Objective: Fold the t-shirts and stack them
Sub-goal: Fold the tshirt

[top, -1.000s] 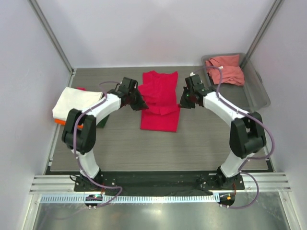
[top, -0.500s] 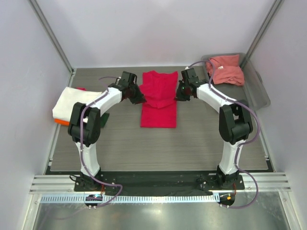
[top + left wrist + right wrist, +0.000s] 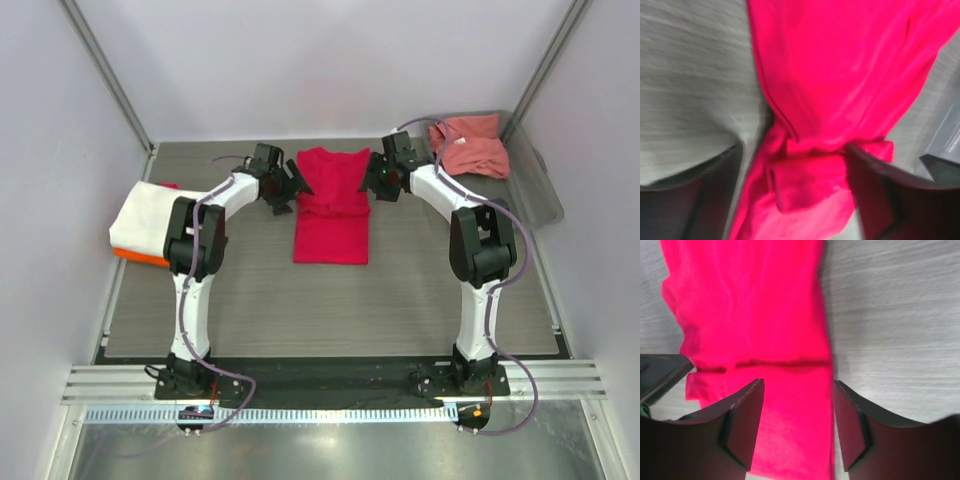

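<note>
A bright crimson t-shirt lies flat at the table's middle as a long folded strip. My left gripper stands open at its far left edge. In the left wrist view the dark fingers straddle a bunched fold of the crimson cloth without pinching it. My right gripper is open at the shirt's far right edge, its fingers spread over the crimson cloth. A salmon-pink t-shirt sits crumpled in the grey tray. A cream-white t-shirt lies folded on an orange one at the left.
The grey plastic tray stands at the far right, against the wall post. The folded stack sits at the table's left edge. Bare grey table stretches between the crimson shirt and the arm bases.
Both grippers moved toward the far end of the crimson shirt while shut on its cloth, then opened and let it go. The shirt now lies shorter and neater.
</note>
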{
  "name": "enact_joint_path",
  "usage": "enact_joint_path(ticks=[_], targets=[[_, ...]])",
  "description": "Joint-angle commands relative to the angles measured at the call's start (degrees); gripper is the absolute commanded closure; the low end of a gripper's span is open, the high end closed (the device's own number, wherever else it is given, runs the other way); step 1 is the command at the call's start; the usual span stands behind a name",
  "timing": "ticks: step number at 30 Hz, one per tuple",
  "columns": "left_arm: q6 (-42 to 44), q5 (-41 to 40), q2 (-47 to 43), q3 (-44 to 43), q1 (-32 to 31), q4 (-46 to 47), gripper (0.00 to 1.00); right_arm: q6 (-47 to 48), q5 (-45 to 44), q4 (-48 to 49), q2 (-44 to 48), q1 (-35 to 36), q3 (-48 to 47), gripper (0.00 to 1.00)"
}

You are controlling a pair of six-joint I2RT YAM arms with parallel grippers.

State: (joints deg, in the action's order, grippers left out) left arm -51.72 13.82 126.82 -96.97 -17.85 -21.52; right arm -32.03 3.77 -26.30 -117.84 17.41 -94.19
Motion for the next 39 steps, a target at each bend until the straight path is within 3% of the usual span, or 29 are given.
enact_joint_path(ticks=[1, 5, 7, 9, 13, 15, 28, 31, 36, 39], targets=[[2.4, -1.5, -3.6, -0.9, 0.7, 0.1, 0.01, 0.7, 0.1, 1.5, 2.7, -0.4, -1.0, 0.36], [4.0, -6.3, -13.1, 8.5, 0.7, 0.7, 0.00, 0.5, -2.5, 5.0, 13.7, -0.4, 10.4, 0.32], [4.0, -7.3, -18.9, 15.7, 0.6, 1.4, 0.01, -0.5, 0.3, 10.5, 21.0, -0.4, 21.2, 0.33], [3.6, -7.3, -21.9, 20.0, 0.4, 2.0, 0.05, -1.6, 2.2, 12.2, 23.8, -0.4, 29.0, 0.35], [3.1, -5.0, -27.0, 30.1, -0.6, 5.2, 0.20, -1.8, 7.6, 14.1, 26.2, 0.5, 36.5, 0.42], [2.9, -4.0, -28.6, 34.1, -1.8, 6.5, 0.23, -2.1, 9.2, 15.7, 26.5, 0.8, 40.0, 0.44], [1.9, -1.7, -27.7, 41.2, -4.6, 11.0, 0.34, -2.2, 12.0, 20.7, 19.9, 3.1, 43.2, 0.51], [1.7, -1.9, -27.3, 41.9, -4.6, 11.3, 0.37, -2.3, 12.3, 20.9, 18.9, 3.2, 43.1, 0.63], [1.4, -1.2, -27.0, 42.9, -4.5, 12.4, 0.45, -2.3, 12.4, 20.8, 17.5, 3.2, 43.1, 0.67], [1.3, -1.4, -27.2, 43.4, -4.6, 12.7, 0.48, -1.9, 12.1, 20.7, 17.4, 3.3, 43.4, 0.86]])
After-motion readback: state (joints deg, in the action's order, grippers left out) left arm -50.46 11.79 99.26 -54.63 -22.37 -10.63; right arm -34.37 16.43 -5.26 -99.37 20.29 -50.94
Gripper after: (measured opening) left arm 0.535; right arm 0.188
